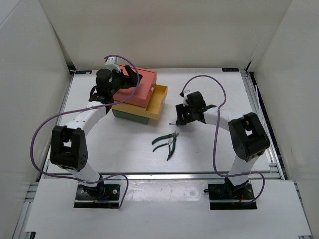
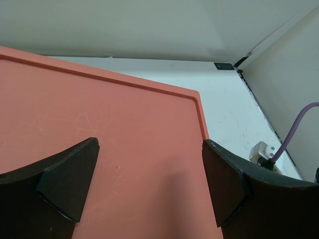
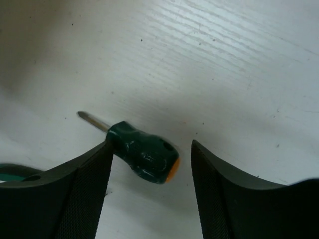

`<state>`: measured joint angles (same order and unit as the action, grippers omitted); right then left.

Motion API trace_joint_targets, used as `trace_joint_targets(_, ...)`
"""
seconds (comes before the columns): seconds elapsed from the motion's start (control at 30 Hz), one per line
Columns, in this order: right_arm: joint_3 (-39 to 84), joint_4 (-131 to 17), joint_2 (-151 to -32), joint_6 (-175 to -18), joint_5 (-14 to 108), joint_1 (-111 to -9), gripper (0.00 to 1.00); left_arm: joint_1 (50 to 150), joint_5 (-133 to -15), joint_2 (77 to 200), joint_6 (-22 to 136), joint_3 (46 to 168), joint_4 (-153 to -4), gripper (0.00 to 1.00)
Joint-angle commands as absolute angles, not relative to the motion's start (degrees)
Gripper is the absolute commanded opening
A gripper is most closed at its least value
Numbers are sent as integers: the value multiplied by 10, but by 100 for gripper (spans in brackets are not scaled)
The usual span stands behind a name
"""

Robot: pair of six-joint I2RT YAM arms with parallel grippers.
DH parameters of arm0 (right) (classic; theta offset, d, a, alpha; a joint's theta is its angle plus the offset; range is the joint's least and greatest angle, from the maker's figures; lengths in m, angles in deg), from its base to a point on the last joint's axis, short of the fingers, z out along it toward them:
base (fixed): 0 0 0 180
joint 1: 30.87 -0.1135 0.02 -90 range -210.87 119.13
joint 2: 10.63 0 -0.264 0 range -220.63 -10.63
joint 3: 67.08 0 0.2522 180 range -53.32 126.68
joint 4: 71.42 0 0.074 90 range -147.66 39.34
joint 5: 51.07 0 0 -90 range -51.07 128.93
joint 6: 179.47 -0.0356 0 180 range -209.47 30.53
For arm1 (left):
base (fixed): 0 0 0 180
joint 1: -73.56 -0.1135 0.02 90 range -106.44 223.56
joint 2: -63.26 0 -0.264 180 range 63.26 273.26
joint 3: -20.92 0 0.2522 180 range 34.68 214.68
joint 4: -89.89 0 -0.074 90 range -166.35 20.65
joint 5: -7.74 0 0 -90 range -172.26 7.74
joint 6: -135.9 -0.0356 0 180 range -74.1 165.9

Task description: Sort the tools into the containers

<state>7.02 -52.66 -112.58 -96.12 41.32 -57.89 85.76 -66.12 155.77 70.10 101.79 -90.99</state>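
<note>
**Yellow drawer out; screwdriver between the right fingers**

The drawer stack point(image 1: 130, 102) sits left of centre on the table point(image 1: 229, 84), toward the back. The salmon-red drawer point(image 1: 142, 92) is on top. The yellow drawer point(image 1: 158, 102) under it is slid out to the right with its tray open, and it looks empty from above. Only an edge of the dark green drawer point(image 1: 122, 114) shows at the bottom.

The left gripper point(image 2: 149, 149) is over the flat salmon top, fingers wide apart with nothing between them. Whether it touches the surface cannot be told.

The screwdriver point(image 3: 144, 154) lies on the white table near the front of the yellow drawer, on its right side. It has a green handle with an orange butt, and its shaft points away from the wrist camera. It is between the fingers of the right gripper point(image 3: 149, 147), which stand apart and are not clamped. The handle is close against the finger on the left of that view, with a clear gap to the other.

Two pliers point(image 1: 169, 142) lie together nearer the arm bases, just this side of the right gripper. They may be touching or overlapping; I cannot tell which.

Bare table runs right and back from the right arm to the metal rail point(image 1: 251, 99). White walls point(image 1: 164, 30) close three sides. A purple cable point(image 1: 209, 79) arcs over each arm.
</note>
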Motion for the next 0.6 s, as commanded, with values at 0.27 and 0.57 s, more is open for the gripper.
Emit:
trace_joint_targets(0.27,76,-553,-1150,-926,458,-583,62,858,-647,1564,708,993,-802,96)
trace_joint_targets(0.57,26,-566,-1138,-968,491,-584,57,859,-645,1566,708,992,-803,96)
